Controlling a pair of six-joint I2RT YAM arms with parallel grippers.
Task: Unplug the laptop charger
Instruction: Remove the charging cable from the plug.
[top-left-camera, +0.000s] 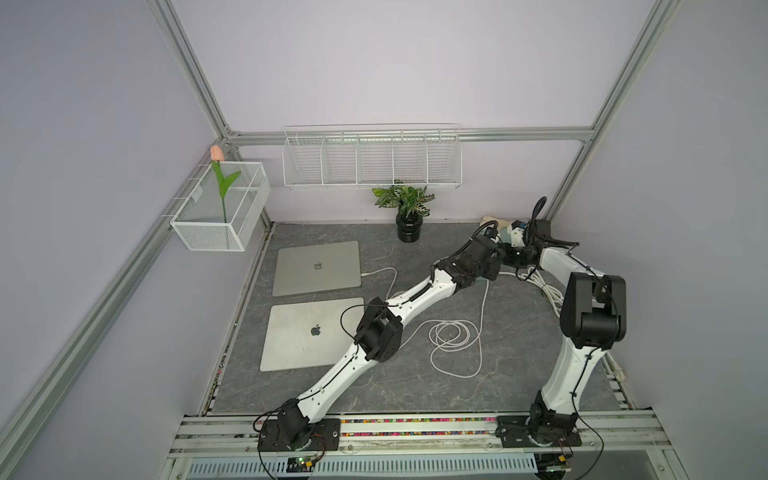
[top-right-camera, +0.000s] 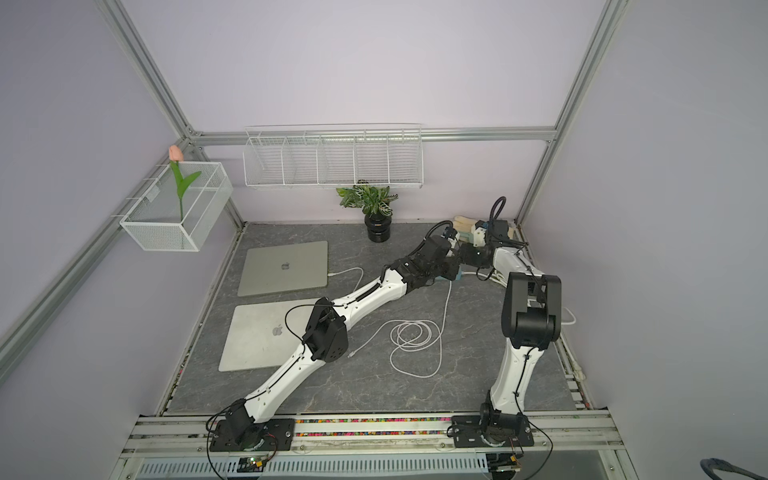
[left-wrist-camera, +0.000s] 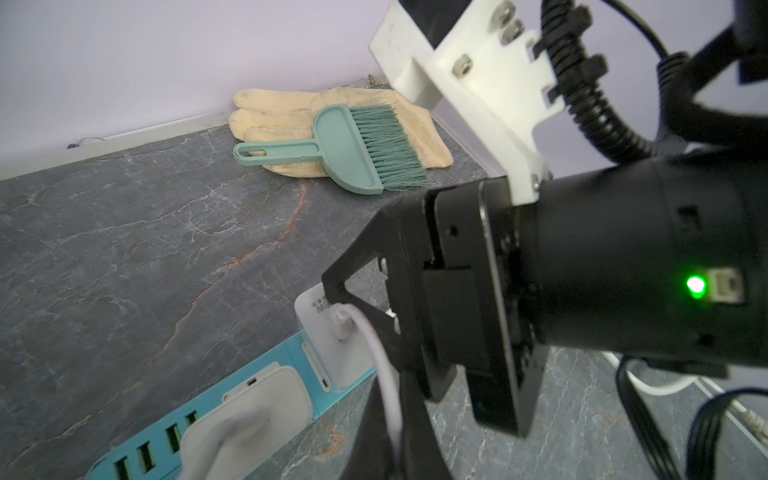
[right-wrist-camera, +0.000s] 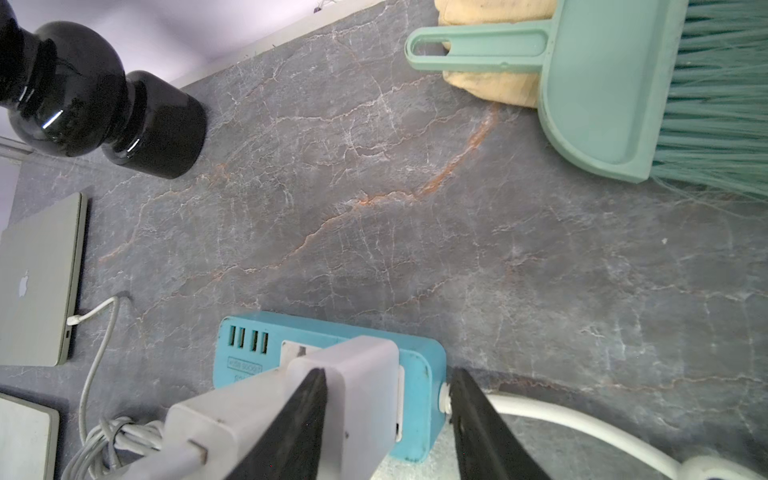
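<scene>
We are at the grasping step. The white laptop charger (right-wrist-camera: 357, 374) sits plugged into the blue power strip (right-wrist-camera: 419, 415) near the bench's (right-wrist-camera: 415, 249) rear right corner. Our right hand (right-wrist-camera: 388, 372) straddles it, jaws apart. Our left hand (left-wrist-camera: 390, 424) is closed beside the charger's cable (left-wrist-camera: 374, 345); we cannot tell whether it pinches it. Next, we judge, the right hand must close and pull straight out while the strip is kept down.

White charger (right-wrist-camera: 365, 386) plugged into blue strip (right-wrist-camera: 420, 399).
</scene>
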